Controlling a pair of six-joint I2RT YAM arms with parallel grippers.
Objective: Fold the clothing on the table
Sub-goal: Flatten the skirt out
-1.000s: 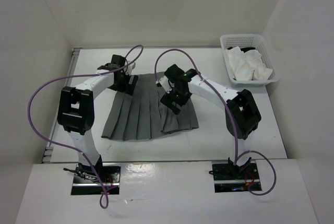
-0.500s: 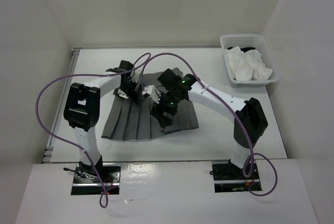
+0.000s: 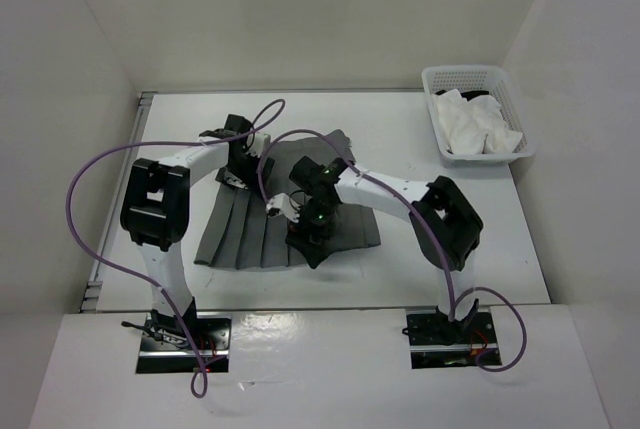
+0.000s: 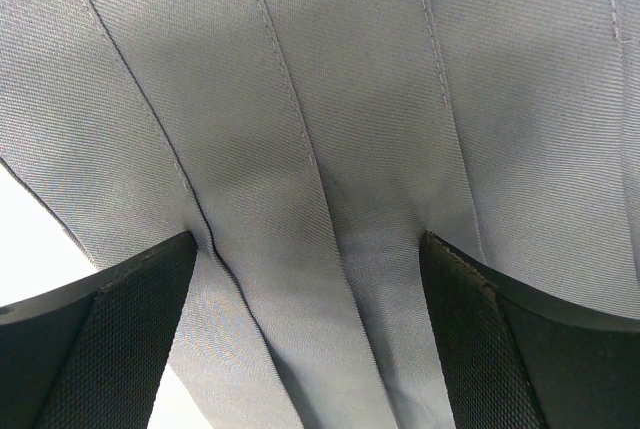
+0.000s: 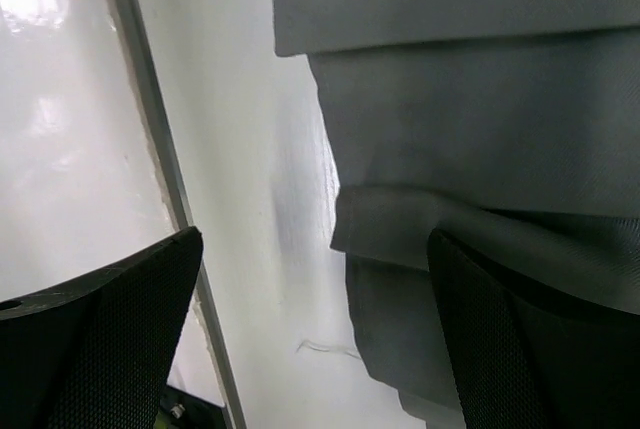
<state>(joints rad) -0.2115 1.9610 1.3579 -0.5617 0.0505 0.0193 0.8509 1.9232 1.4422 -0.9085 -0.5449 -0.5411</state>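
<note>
I see a dark grey pleated skirt spread on the white table, narrow waistband at the far side and wide hem at the near side. A white lattice basket holding crumpled white cloths stands well apart from the skirt, off its far right corner. A metal rail runs along the table edge to the skirt's left. Both arms reach in over the skirt and hide parts of it from above. The left arm covers the far left corner, the right arm crosses the right half, and their purple cables loop above the fabric. The waistband's right end looks rumpled rather than flat. The left gripper hangs close over the pleats near the skirt's far left. Its fingers stand wide apart with pleated fabric showing between them, and nothing is pinched. I cannot tell whether the tips touch the cloth. The right gripper sits at the skirt's near hem. Its fingers are also spread wide and hold nothing. One finger is over bare table just beside the hem, and the other is over the hem, where one layer of fabric is slightly raised.
</note>
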